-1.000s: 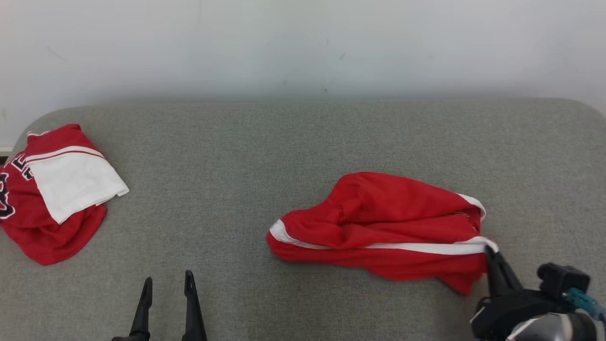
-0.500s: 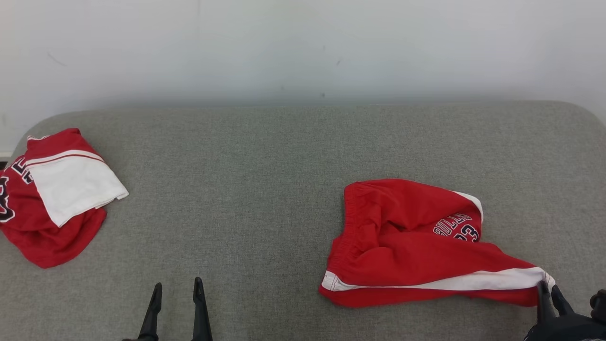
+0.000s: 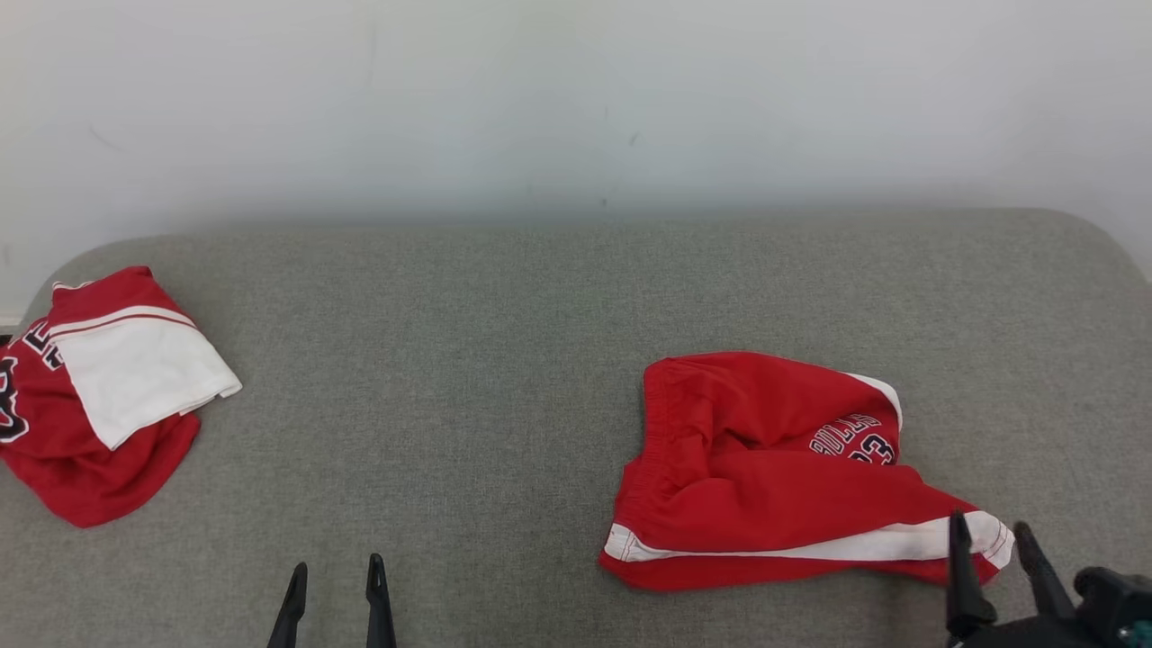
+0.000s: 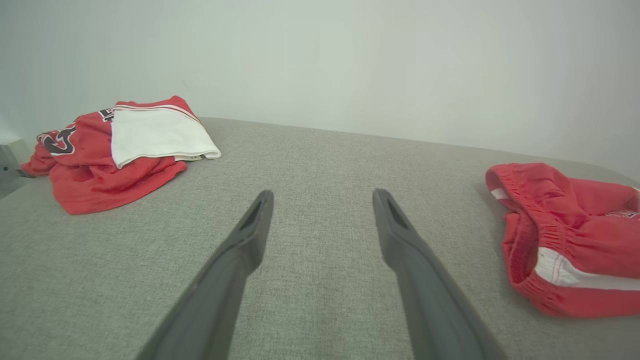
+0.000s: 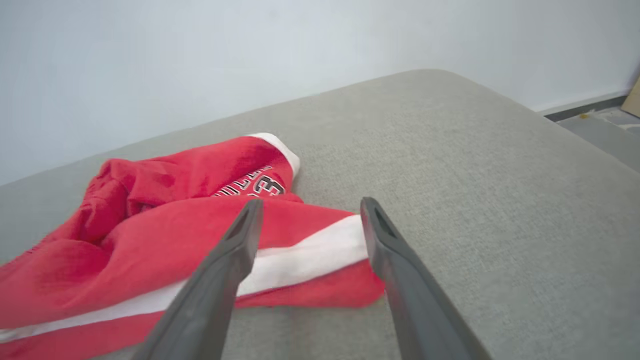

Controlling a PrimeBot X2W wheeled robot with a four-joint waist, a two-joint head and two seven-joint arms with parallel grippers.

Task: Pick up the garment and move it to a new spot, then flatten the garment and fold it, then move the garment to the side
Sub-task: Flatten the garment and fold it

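The red basketball shorts (image 3: 765, 468) lie crumpled on the right half of the grey fabric-covered surface (image 3: 468, 360). Their elastic waistband is toward the middle, and one leg with a white side stripe is stretched out toward the near right corner. A "BULLS 23" print shows on the folded-under leg.

The surface has rounded corners and runs back to a plain pale wall (image 3: 576, 90). A strip of floor (image 5: 600, 125) shows past its right end in the right wrist view. At the far left lies a second garment, a red and white jersey (image 3: 99, 387), well apart from the shorts.

The right gripper (image 3: 988, 531) has its fingers (image 3: 960, 567) spread apart. The striped leg end lies between them, free on the surface; whether a finger grazes it I cannot tell. The left gripper (image 3: 337, 567) hangs over bare fabric with its fingers also apart, holding nothing.

Half a second earlier the right fingers were pinched together on that hem. A second ago the shorts lay bunched farther left.
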